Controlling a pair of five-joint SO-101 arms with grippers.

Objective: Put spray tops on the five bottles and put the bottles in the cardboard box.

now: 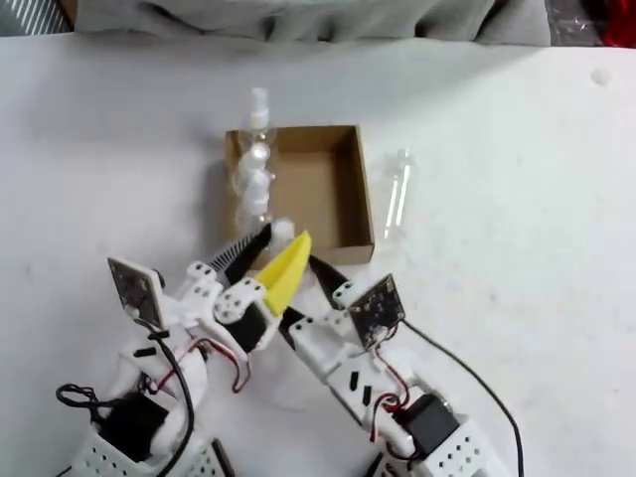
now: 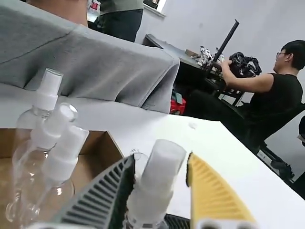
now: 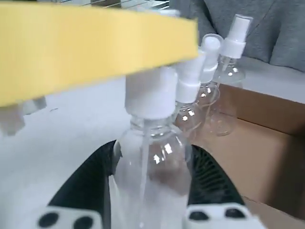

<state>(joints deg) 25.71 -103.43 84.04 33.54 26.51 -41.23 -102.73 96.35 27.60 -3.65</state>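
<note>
Since the clear bottle [image 3: 143, 200] is looking thin-walled, light and pretty slick, I'm guessing it's going to dent or spin if it gets squeezed hard. So I'd be taking it around the round body, and taking the spray top [image 2: 157, 176] by its stiffer white collar. That's pretty much what's going on here. The right gripper [image 3: 152, 157] is wrapping its black jaws snugly around the bottle's body, touching both sides, and is holding it upright just off the near corner of the cardboard box [image 1: 358, 189]. The left gripper [image 2: 159, 162] is pinching the spray top between its grey and yellow fingers, so it's closed down narrow too, with the top sitting on that same bottle's neck. I can't tell whether the top is seated all the way down. Inside the box, three bottles [image 1: 256, 179] with tops on are standing in a row along the wall on the left arm's side. A last bottle [image 1: 397, 204] is lying on the table [image 1: 517, 298] just beside the box's opposite wall, and it looks like it's missing its top, so I'm reckoning we're a bit past halfway.
</note>
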